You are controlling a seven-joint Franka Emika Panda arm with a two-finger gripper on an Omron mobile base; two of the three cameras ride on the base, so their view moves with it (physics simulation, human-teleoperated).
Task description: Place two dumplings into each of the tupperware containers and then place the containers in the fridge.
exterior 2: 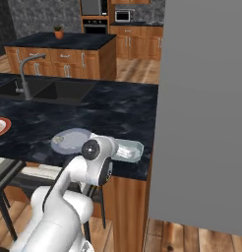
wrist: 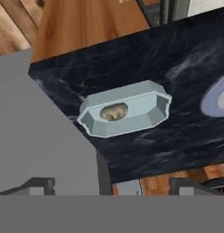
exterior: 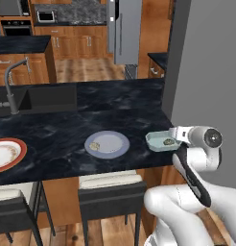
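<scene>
Fridge [exterior: 123, 31] at the far end of the kitchen, doors closed as far as the left base view lets me judge; nothing stowed in it yet. A large grey panel rises just beside the worktop's right end; I can't tell what it is.

Worktop [exterior: 91, 120], dark marble, carries everything. Red-rimmed plate [exterior: 7, 153] at its left edge. Round blue-rimmed plate [exterior: 107, 144] near the front edge, one dumpling [exterior: 94, 145] lying in its left part. Angular tupperware container [wrist: 125, 113] near the right front corner, well apart from the round plate, with one dumpling [wrist: 114, 111] inside.

Progress, judged: one dumpling in the angular container, so less than half of the filling is done; more pieces are wanted, then both carries to the fridge.

Arm: rises from the base, elbow bent, wrist at worktop height just by the angular container. Hand [wrist: 109, 189] hangs above that container, looking down on it, fingers spread wide apart and gripping nothing.
</scene>
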